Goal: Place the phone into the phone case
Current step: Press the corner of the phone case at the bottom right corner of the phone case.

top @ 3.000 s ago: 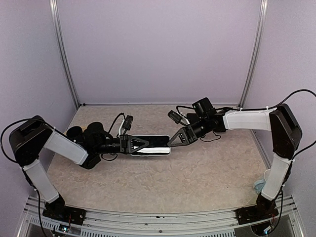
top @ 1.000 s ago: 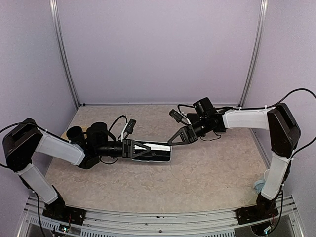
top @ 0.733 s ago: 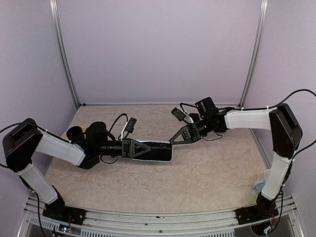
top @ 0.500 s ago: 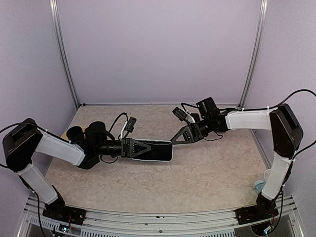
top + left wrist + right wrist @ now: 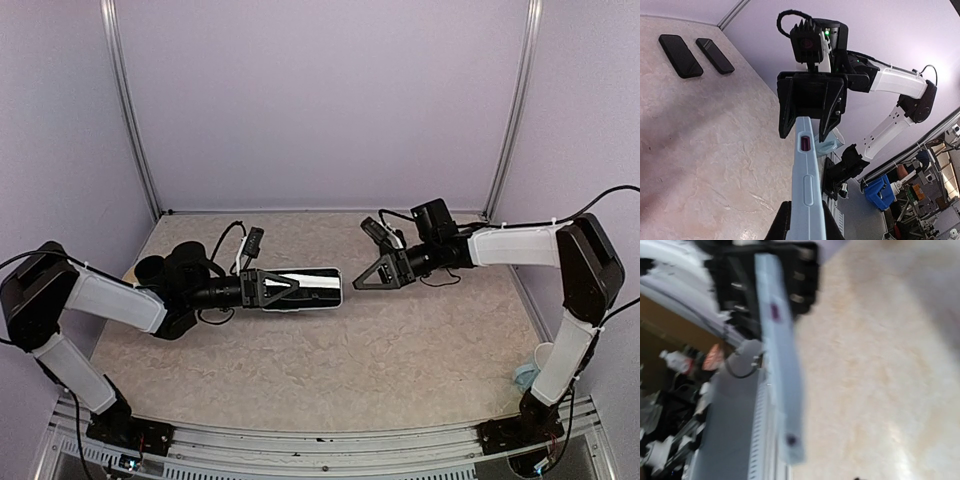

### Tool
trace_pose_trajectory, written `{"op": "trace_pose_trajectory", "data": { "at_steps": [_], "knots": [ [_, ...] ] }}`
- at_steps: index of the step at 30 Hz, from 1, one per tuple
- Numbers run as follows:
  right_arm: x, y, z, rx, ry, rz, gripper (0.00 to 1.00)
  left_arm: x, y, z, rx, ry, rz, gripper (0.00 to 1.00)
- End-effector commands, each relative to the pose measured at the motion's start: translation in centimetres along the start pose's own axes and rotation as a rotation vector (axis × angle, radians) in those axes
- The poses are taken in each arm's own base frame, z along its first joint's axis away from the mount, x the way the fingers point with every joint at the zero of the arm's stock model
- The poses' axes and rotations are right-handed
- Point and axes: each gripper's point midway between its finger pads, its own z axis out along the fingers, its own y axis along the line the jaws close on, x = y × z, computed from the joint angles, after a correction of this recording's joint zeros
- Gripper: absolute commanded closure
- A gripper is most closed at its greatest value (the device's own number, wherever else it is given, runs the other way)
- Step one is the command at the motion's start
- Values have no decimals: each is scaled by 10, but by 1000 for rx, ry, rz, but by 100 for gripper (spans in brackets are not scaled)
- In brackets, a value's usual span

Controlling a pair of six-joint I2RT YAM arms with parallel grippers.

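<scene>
Top external view: my left gripper (image 5: 288, 287) clamps the light-blue phone case (image 5: 316, 277) at the frame's centre. My right gripper (image 5: 360, 281), jaws parted, sits just right of its free end, not touching it

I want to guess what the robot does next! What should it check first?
1. Left jaws shut on the case: ok, they pinch its near end.
2. Right jaws open and not touching the case: ok, the top view shows a gap between them and its far end.
3. Phone sitting all the way inside the case: cannot tell, both wrist views show the case only edge-on.
4. Case held up off the table: ok, it sticks straight out from the left jaws.
5. Right wrist picture sharp enough to aim by: not ok, it is blurred.
</scene>
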Motion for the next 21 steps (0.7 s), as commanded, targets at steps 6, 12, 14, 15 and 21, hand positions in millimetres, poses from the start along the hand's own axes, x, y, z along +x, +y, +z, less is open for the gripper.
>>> {"op": "trace_pose_trajectory", "data": {
  "at_steps": [6,12,14,15,21],
  "knots": [
    [-2,-7,18,69,-24,-8,55,-36,-18,-8,14,-131,51,100],
    [-10,-1,31,44,-30,-27,53,-35,-15,-9,2,-136,41,100],
    [-12,-5,35,53,-29,-20,53,-35,-15,-9,4,-136,42,100],
    [-13,-7,37,58,-29,-14,53,-35,-16,-9,5,-136,42,100],
    [-15,-18,41,68,-35,12,52,-35,-17,-10,11,-139,42,100]
  ]
}}
